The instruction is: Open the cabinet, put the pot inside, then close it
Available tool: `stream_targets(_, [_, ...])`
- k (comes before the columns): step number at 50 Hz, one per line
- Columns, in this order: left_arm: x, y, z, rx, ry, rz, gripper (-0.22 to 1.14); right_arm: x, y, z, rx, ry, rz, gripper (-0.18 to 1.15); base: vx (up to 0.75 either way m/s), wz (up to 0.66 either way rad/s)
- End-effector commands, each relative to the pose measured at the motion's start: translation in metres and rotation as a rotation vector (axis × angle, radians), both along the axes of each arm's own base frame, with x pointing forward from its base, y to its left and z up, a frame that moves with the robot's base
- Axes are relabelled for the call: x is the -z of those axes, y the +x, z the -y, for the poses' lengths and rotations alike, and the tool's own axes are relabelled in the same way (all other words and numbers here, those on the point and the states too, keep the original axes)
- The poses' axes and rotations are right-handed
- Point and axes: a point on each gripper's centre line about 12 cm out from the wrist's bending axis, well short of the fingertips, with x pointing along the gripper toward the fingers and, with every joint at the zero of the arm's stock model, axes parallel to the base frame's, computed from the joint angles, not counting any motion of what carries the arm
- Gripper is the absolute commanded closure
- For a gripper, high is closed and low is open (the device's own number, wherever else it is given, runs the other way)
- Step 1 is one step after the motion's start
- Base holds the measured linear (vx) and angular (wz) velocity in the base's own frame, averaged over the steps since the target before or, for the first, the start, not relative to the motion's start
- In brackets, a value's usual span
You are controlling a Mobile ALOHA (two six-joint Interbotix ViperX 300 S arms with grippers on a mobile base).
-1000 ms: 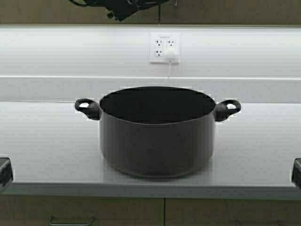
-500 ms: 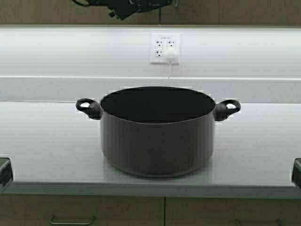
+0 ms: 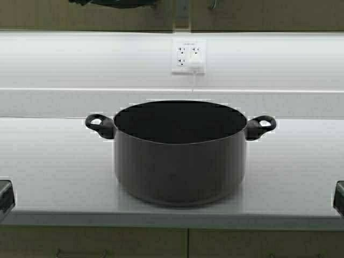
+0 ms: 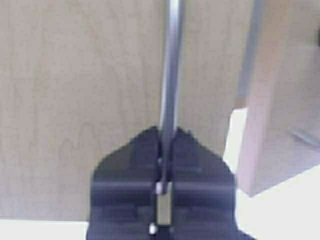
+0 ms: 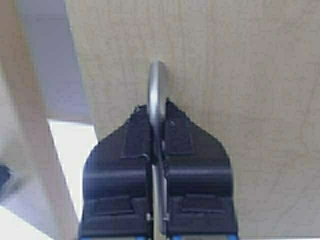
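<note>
The cabinet (image 3: 183,13) runs along the top edge of the high view, its two tan doors parted by a narrow gap at the middle. Each door has a steel bar handle, and each handle is pinched between a gripper's fingers.

The left gripper (image 4: 165,142) is clamped narrow on the left door's handle (image 4: 170,75); the bar rises straight up from between its dark fingers, against the wood grain of the left door (image 4: 80,100). Just beside this gripper, past the edge of its door, the right door (image 4: 285,100) stands swung out at an angle, with bright white showing between the two.

The right gripper (image 5: 158,132) is likewise closed tight on the right door's handle (image 5: 157,90), whose rounded end pokes out just beyond the fingertips. That door's panel (image 5: 225,75) fills the area behind and around the gripper, and a slice of pale interior and white light shows off to one side.

The pot (image 3: 180,153) stands upright on the white counter (image 3: 54,172), well below both grippers and untouched by either. Its two black loop handles stick out to either side. Behind it, on the white wall, is a power outlet (image 3: 188,55) with a white plug and cord.
</note>
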Motion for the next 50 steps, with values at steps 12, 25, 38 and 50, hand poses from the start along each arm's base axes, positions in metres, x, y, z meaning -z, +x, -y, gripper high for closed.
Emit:
stream_targets(12, [-0.03,-0.035,-0.05,0.019,0.016,-0.01,0.89,-0.001,-0.039,0.031,-0.112,-0.008,-0.068,0.89,-0.07,-0.02])
stream_targets(25, [-0.037,-0.037,-0.088,-0.03,0.033,-0.066,0.89,0.006,-0.041,0.053,-0.101,-0.037,-0.102,0.89,-0.13,-0.01])
stream_targets(38, [-0.04,-0.035,-0.116,-0.08,0.071,-0.109,0.89,0.015,-0.03,0.08,-0.095,-0.088,-0.211,0.89,-0.17,-0.02])
stream_targets(50, [-0.036,-0.031,-0.13,-0.106,0.098,-0.15,0.89,0.015,-0.026,0.096,-0.091,-0.13,-0.252,0.89,-0.15,0.02])
